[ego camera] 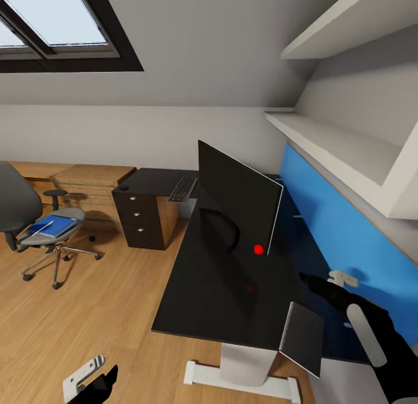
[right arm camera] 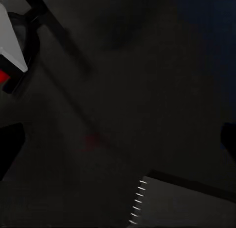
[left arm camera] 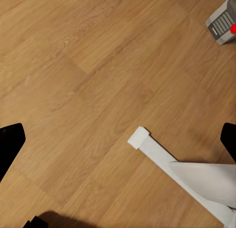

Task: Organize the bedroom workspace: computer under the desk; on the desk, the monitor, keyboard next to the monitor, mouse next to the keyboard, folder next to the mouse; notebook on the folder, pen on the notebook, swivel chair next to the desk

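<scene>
Counting first, we find one desk [ego camera: 203, 311], one monitor [ego camera: 235, 198], one keyboard [ego camera: 183, 188], one mouse [ego camera: 123, 187], one chair [ego camera: 23, 212], one folder [ego camera: 55, 226], one pen [ego camera: 42, 228] and one notebook [ego camera: 303, 337]. The monitor stands upright on the desk's long arm, its stand [ego camera: 223, 233] toward us and a red dot [ego camera: 259, 249] at its lower corner. The keyboard lies on the far arm of the desk, just behind the monitor, and the mouse sits near that arm's outer corner, above the drawers [ego camera: 138, 218]. The chair stands well apart from the desk on the wooden floor [ego camera: 87, 311], with the folder on its seat and the pen lying across the folder.

Our right gripper [ego camera: 342, 279] hovers over the desk's near end by the blue wall panel [ego camera: 348, 230]. Its fingers are spread wide and hold nothing. The notebook stands tilted at the desk's near edge, just beside this gripper on the side toward us; in the right wrist view its ringed edge [right arm camera: 140, 201] lies between the two fingertips [right arm camera: 10, 144].

Our left gripper [ego camera: 93, 381] hangs low over the floor, well apart from the chair, its fingers [left arm camera: 10, 142] wide apart and empty. Its wrist view shows the desk's white foot [left arm camera: 187, 171] and a corner of the computer [left arm camera: 222, 24] on the floor.
</scene>
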Controlling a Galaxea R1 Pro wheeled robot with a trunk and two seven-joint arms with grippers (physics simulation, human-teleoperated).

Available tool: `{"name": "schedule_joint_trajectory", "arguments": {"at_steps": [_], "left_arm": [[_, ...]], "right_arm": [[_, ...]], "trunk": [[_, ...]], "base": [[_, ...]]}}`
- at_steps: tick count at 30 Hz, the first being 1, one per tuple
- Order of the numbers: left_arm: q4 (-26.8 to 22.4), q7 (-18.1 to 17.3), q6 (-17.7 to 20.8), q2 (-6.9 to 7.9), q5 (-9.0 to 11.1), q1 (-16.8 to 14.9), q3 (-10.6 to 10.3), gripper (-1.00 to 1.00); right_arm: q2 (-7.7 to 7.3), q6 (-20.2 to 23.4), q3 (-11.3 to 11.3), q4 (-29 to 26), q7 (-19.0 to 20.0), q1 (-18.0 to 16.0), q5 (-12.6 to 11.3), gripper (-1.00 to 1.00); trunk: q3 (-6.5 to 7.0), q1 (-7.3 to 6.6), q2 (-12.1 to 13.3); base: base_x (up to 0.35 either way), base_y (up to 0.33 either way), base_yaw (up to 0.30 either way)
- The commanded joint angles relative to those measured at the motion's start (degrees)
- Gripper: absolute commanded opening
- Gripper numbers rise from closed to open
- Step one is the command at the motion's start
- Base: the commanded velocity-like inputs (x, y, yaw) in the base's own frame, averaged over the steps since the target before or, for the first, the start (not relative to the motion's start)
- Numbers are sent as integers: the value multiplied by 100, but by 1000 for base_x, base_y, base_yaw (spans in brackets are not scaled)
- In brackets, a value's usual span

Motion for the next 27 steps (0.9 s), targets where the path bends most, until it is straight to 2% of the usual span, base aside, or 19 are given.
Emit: {"name": "schedule_joint_trajectory", "arguments": {"at_steps": [1, 6, 8, 12, 19, 27], "left_arm": [[-12, 36, 17, 2, 54, 0, -5, 100], [-12, 32, 15, 2, 56, 0, -9, 100], [-12, 28, 15, 1, 56, 0, -10, 100], [-12, 26, 15, 1, 56, 0, -10, 100], [-12, 26, 15, 1, 56, 0, -10, 100], [-12, 22, 15, 1, 56, 0, -10, 100]], "right_arm": [[3, 93, -12, -69, -2, 29, -140, 100], [15, 173, -18, -149, -2, 69, -413, 100], [19, 192, -20, -174, -7, 79, -689, 100], [20, 197, -31, -170, -15, 83, -1006, 100], [20, 194, -37, -119, -19, 84, -1157, 100], [20, 153, -38, 162, 3, 84, -1189, 100]], "trunk": [[-6, 1, -5], [-6, 1, -5], [-6, 1, -5], [-6, 1, -5], [-6, 1, -5], [-6, 1, -5]], "base": [[-11, 0, 0], [-132, 0, 0], [-278, 0, 0], [-315, 0, 0], [-329, 0, 0], [-333, 0, 0]]}}
